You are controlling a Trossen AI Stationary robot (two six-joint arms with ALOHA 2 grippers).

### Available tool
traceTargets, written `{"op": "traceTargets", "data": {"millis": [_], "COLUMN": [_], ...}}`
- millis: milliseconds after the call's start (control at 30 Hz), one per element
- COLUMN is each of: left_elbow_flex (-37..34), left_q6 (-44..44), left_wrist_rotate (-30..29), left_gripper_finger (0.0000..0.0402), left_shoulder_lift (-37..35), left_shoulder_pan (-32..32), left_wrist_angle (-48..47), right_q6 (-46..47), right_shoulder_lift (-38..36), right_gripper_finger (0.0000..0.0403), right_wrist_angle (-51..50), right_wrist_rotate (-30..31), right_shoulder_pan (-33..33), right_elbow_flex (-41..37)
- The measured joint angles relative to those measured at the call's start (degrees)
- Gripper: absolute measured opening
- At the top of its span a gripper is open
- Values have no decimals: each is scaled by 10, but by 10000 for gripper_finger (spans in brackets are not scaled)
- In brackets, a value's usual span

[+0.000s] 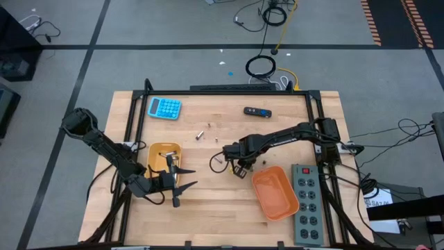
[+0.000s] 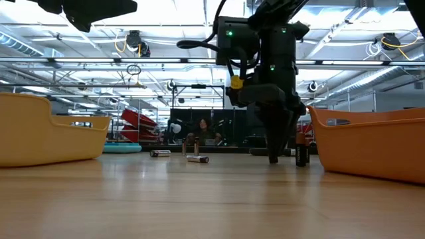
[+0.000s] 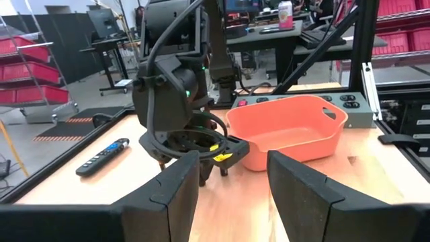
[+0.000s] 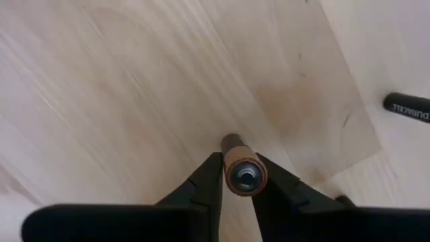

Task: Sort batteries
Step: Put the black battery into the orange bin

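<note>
My right gripper (image 1: 239, 167) stands between the two trays, fingers pointing down, shut on a battery (image 4: 245, 173) with a copper-coloured end. In the low view its fingers (image 2: 273, 154) reach down to the tabletop and hide that battery. Loose batteries (image 1: 198, 134) (image 1: 216, 139) lie farther off on the wood; in the low view one (image 2: 197, 159) lies flat and another (image 2: 302, 151) stands upright beside the orange tray (image 2: 372, 143). A black battery (image 4: 406, 106) lies near the right gripper. My left gripper (image 1: 182, 186) hovers open beside the yellow tray (image 1: 164, 156), and its own view shows its open fingers (image 3: 232, 195). My right gripper pinches the battery between its two fingertips, near the upper, copper-coloured end (image 4: 236, 156). The fingers come from above, pointing down, and the battery stands upright along them. Its lower end (image 4: 232, 141) is at the tabletop; whether it touches the wood cannot be told.
A blue calculator (image 1: 164, 107) and a black-and-blue oblong device (image 1: 257, 112) lie toward the far edge. A grey power strip (image 1: 307, 201) sits right of the orange tray (image 1: 275, 191). Bare wood lies between the trays and along the near edge.
</note>
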Motion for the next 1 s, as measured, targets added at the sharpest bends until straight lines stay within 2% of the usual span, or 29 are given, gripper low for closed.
{"op": "traceTargets", "data": {"millis": [200,267,367,600,700,1000], "left_elbow_flex": [0,0,0,0,0,0], "left_q6": [0,0,0,0,0,0], "left_wrist_rotate": [-1,-1,-1,-1,-1,-1], "left_gripper_finger": [184,184,184,184,184,184], "left_shoulder_lift": [0,0,0,0,0,1], "left_shoulder_pan": [0,1,1,1,1,1], "left_wrist_angle": [0,0,-3,-10,-10,-14], "right_q6": [-13,-25,-42,-43,-50,-67], "right_shoulder_lift": [0,0,0,-4,-5,3], "right_gripper_finger": [79,64,15,8,33,153], "right_wrist_angle": [13,31,55,22,24,6], "right_wrist_rotate": [-1,0,1,1,3,35], "right_shoulder_pan": [-11,-17,-21,-22,-12,-11], "right_elbow_flex": [0,0,0,8,28,34]}}
